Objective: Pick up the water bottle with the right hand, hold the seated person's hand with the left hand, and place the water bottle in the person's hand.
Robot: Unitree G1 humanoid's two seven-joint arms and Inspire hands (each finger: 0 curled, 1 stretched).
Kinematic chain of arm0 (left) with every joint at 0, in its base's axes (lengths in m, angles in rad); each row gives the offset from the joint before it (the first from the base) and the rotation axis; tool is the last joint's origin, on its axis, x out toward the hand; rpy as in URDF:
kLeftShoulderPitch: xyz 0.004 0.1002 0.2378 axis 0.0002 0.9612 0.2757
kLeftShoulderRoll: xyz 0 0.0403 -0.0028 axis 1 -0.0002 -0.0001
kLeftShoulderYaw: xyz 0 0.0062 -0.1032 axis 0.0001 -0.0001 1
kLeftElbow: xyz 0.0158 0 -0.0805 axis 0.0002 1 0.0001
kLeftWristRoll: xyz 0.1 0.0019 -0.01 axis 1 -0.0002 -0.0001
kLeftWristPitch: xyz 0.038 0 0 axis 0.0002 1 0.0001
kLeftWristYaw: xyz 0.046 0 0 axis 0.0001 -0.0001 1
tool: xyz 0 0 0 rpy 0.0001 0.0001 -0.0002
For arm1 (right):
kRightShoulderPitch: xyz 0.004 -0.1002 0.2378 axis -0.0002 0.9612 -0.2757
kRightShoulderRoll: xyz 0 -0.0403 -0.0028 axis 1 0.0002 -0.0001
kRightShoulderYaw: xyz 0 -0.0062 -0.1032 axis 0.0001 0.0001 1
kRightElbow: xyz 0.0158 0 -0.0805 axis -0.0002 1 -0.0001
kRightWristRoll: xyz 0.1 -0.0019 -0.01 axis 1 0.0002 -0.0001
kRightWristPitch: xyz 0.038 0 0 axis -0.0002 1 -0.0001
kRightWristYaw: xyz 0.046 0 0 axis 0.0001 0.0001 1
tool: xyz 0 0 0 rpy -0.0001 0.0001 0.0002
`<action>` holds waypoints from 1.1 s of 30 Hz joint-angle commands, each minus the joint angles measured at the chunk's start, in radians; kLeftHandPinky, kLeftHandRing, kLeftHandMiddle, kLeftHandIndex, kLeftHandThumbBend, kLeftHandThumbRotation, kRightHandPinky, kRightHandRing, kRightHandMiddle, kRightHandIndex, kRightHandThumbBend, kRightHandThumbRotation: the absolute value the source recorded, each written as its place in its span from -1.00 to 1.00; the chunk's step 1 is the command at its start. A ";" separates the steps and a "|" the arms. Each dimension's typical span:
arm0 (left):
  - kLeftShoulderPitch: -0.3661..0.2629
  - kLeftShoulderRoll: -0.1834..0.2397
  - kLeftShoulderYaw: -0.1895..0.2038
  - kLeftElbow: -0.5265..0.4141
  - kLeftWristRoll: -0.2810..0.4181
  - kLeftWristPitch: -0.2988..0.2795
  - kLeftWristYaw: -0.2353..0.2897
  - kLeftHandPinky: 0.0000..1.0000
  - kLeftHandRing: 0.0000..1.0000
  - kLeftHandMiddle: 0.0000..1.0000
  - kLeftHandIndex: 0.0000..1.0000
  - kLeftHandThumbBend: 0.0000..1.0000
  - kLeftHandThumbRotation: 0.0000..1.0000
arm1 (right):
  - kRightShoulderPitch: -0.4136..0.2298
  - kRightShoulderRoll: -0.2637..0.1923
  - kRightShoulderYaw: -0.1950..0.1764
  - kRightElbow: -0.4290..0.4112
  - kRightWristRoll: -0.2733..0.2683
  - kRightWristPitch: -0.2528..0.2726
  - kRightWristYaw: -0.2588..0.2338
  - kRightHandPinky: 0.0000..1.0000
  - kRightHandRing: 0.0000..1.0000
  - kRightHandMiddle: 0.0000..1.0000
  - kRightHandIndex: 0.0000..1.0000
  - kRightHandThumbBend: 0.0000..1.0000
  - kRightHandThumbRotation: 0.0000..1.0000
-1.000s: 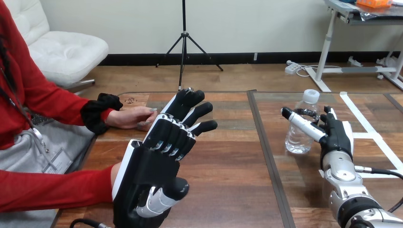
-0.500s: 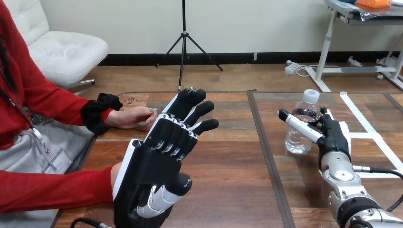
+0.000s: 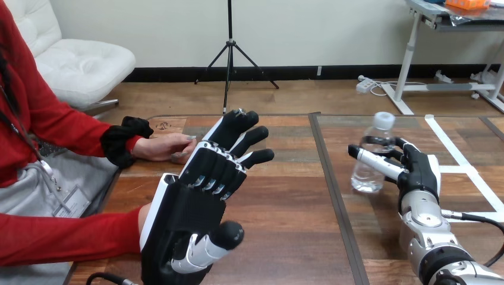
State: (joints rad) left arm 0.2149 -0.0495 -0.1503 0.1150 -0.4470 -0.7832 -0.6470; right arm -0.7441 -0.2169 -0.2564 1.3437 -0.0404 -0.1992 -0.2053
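Soft, bright light that seems to fall from above lights the scene evenly, so the wooden table (image 3: 285,237) carries only a faint, soft-edged shadow under the person's hand (image 3: 166,146). The table's glossy top gives off a pale sheen on its right half, around the clear water bottle (image 3: 369,163), which lets light through and shows small glints. Highlights sit on the white shells and silvery thumb of the left hand (image 3: 196,202) and on the silver forearm behind the right hand (image 3: 419,172), while their black parts read dark and matte.
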 commanded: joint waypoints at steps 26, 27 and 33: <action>-0.010 -0.015 -0.036 -0.056 0.032 0.011 0.046 0.53 0.74 0.79 0.76 1.00 0.10 | -0.071 0.024 -0.049 -0.001 0.044 -0.040 0.006 -0.09 -0.11 -0.15 -0.30 0.57 -1.00; -0.010 -0.014 -0.037 -0.058 0.032 0.013 0.047 0.53 0.74 0.79 0.75 1.00 0.10 | -0.070 0.024 -0.052 -0.001 0.048 -0.043 0.011 -0.11 -0.14 -0.17 -0.32 0.56 -1.00; -0.010 -0.008 -0.045 -0.063 0.022 0.020 0.045 0.53 0.74 0.79 0.76 1.00 0.11 | -0.058 0.024 -0.067 -0.003 0.067 -0.065 0.041 -0.19 -0.27 -0.30 -0.43 0.49 -1.00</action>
State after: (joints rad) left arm 0.2188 -0.0469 -0.1831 0.1051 -0.4215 -0.7669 -0.6054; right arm -0.7435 -0.1942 -0.2985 1.3552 0.0042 -0.2061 -0.1830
